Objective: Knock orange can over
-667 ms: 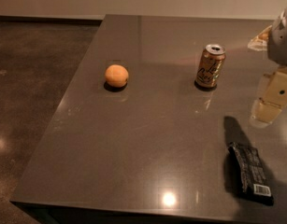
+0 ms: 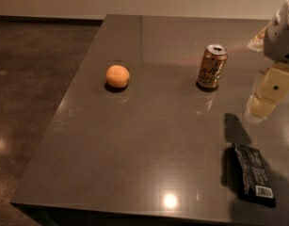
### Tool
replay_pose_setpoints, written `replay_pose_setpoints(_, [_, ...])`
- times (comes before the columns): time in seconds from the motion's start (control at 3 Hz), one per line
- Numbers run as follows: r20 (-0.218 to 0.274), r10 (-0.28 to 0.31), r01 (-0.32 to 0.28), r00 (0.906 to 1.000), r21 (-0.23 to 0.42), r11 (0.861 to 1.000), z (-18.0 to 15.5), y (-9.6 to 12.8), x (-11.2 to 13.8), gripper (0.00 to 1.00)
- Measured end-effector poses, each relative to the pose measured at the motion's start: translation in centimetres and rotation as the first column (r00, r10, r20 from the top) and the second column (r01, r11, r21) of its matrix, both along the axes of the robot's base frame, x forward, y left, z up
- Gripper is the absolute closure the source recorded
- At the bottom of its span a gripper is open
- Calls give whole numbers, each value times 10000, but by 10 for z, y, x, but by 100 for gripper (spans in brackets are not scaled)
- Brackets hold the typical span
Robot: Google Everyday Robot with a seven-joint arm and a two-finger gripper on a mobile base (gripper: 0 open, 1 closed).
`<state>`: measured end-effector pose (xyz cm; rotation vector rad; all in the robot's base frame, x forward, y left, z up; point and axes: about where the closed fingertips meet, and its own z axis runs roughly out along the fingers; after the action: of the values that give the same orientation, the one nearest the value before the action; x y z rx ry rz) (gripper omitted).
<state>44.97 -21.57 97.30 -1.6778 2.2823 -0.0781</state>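
Note:
The orange can [image 2: 212, 66] stands upright on the grey table [image 2: 148, 145], right of centre toward the back. It is orange-gold with dark script lettering and a silver top. My gripper [image 2: 260, 108] hangs at the right edge of the view, cream-coloured under a white arm, with its tip high above the table. It is to the right of the can and a little nearer to me, about a can's height away and not touching it.
A round orange fruit [image 2: 117, 76] lies on the table left of the can. A dark snack packet [image 2: 251, 174] lies at the front right, in front of the gripper. The table's left edge drops to a brown floor [image 2: 26, 102].
The gripper has shifted slightly to the left, toward the can. The can, the fruit and the packet have not moved.

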Motion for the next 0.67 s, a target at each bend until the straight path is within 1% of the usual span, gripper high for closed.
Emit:
replay_pose_setpoints(0.33, [-57, -917, 918, 9958, 221, 9955, -14, -1, 37, 0])
replay_pose_setpoints(0.67, [118, -1998, 1987, 9798, 613, 9781, -21, -10, 73, 0])
